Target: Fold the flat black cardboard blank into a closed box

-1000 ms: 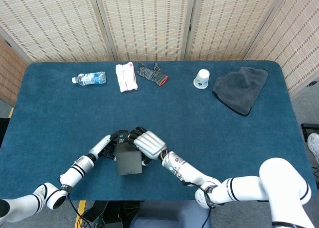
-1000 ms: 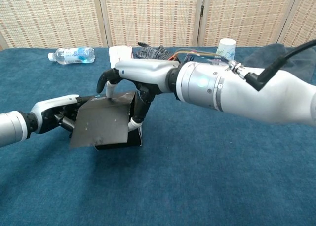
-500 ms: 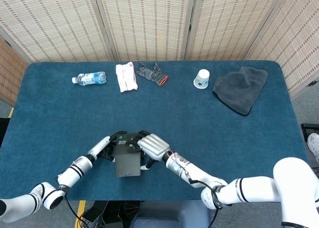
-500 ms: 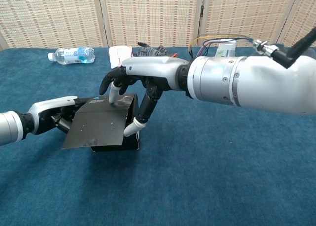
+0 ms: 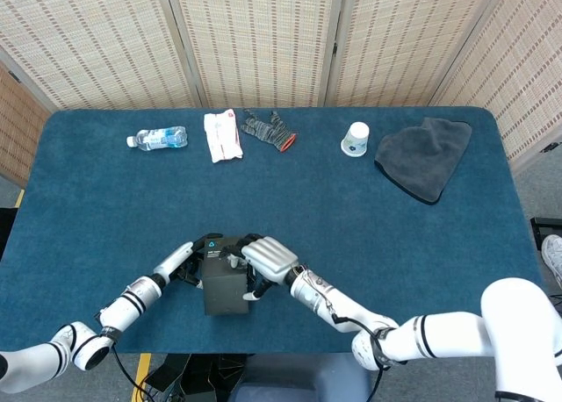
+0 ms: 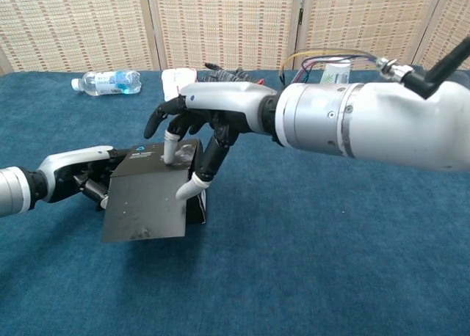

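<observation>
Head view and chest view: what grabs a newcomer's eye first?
The black cardboard box, half folded at the near edge of the blue table, with both hands on it. The right hand presses its fingertips on the tilted top flap; the left hand holds the box's left side. Along the far edge lie a water bottle, a paper cup and a grey cloth.
</observation>
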